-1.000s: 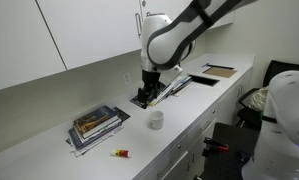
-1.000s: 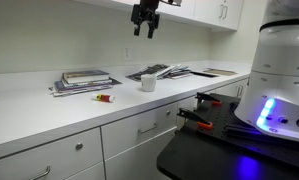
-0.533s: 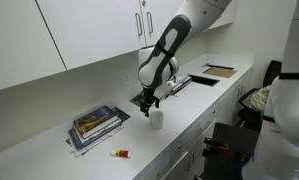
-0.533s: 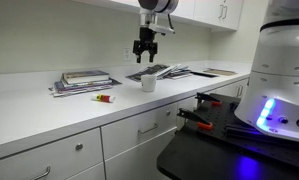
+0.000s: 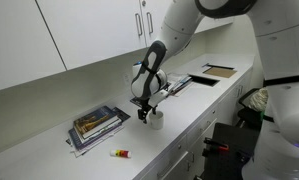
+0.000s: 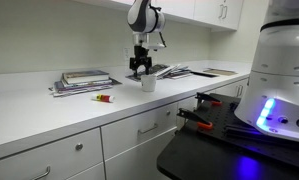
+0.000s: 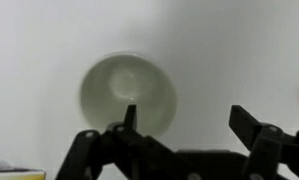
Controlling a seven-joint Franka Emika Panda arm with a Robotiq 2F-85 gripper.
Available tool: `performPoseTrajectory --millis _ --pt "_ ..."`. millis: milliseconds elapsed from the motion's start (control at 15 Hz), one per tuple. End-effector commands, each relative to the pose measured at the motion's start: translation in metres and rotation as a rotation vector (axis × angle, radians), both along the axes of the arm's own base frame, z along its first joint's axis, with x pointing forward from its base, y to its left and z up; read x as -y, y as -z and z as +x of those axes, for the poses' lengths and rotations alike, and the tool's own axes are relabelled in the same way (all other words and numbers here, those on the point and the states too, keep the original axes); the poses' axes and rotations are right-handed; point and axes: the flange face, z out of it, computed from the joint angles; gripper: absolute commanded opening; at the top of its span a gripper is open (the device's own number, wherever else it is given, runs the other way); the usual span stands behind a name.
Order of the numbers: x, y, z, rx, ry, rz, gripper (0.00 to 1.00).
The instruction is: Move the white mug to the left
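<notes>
- The white mug [image 5: 156, 119] [image 6: 148, 83] stands upright on the counter [image 5: 49, 155] [image 6: 39, 112] with its long axis vertical. It is nearer the front edge than the back wall.
- In the wrist view its open mouth [image 7: 129, 92] faces straight up at the camera, and no handle can be made out.
- The gripper [image 5: 144, 112] [image 6: 139, 70] [image 7: 189, 125] hangs just above the mug with its jaws spread and grasping nothing. One finger [image 7: 129, 118] overlaps the mug's rim, and the other is clear to the side.
- A stack of books [image 5: 97, 124] [image 6: 84, 80] lies well apart along the counter.
</notes>
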Motion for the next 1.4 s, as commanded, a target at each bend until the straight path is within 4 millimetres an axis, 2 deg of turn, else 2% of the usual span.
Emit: performPoseTrajectory --millis 0,133,267,533,733,1000,1333 --pt "0.007 0.027 0.012 -0.052 -0.001 0.0 0.78" --pt "0.009 0.041 0.014 -0.07 -0.003 -0.01 0.68" --pt "0.009 0.046 0.016 -0.066 0.009 -0.023 0.52" --pt "0.013 0.042 0.019 -0.057 0.061 -0.089 0.23" --pt "0.007 0.038 0.019 -0.069 0.09 -0.126 0.01" --pt "-0.02 0.03 0.031 -0.047 0.117 -0.111 0.03" --pt "-0.084 0.013 0.067 -0.008 0.066 -0.083 0.03"
